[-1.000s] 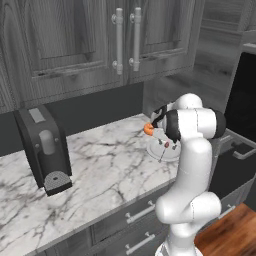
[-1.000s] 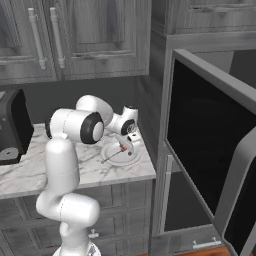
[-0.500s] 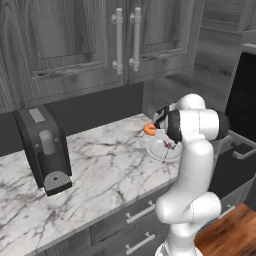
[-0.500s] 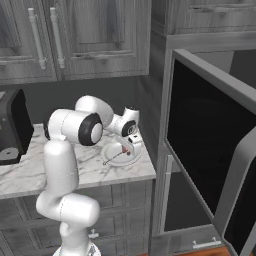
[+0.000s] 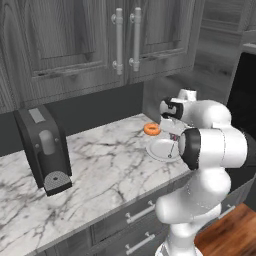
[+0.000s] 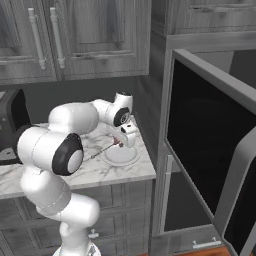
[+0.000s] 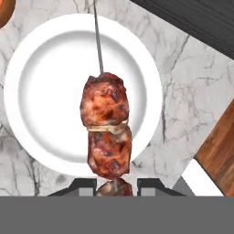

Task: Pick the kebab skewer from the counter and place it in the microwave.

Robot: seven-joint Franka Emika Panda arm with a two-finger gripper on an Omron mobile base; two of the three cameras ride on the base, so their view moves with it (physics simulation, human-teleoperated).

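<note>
The gripper (image 7: 115, 183) is clamped on the near end of the kebab skewer (image 7: 106, 130), holding it over the white plate (image 7: 41, 91) at the counter's (image 5: 100, 165) right end. Its stick runs lengthwise away from the hand, bare tip pointing far across the plate.

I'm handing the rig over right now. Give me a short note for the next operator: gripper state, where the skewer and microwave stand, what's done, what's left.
Gripper: jaws shut on the kebab skewer, gripping it at the meat end; the stick points away over the white plate.
Skewer looks lifted just above the plate on the counter; the orange doughnut lies beside the plate.
Microwave: to the right of the counter, door open.
Done: skewer grasped.
Left: carry it right into the microwave, set it down, release.
</note>
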